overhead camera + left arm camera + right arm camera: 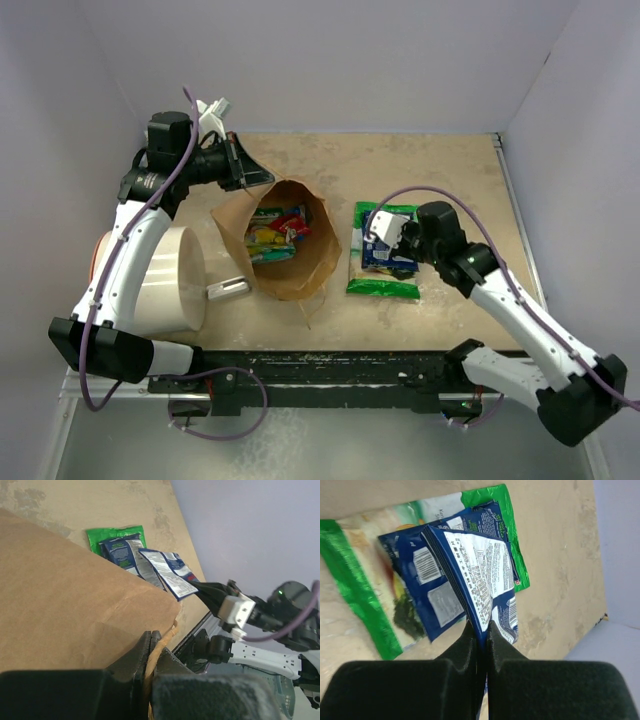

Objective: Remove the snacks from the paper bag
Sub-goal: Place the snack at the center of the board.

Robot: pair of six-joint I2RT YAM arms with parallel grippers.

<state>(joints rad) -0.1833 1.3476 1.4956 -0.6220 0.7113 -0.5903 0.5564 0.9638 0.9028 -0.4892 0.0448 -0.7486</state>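
The left fingers (139, 656) pinch the handle (159, 647) of the open bag (325, 252), which stands mid-tabletop (450, 170) with colourful packets (275, 232) inside. Right of it, the right fingers (466, 649) pinch a blue packet (482, 572) above a second blue packet (434, 599) lying on the green packet (351, 582).

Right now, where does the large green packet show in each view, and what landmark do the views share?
Top external: the large green packet is right of centre, lying flat to the right of the paper bag.
Left wrist: upper left, past the bag's brown wall.
Right wrist: across the left and top, behind the held blue packet.
Shared landmark: the right gripper pinching that blue packet.
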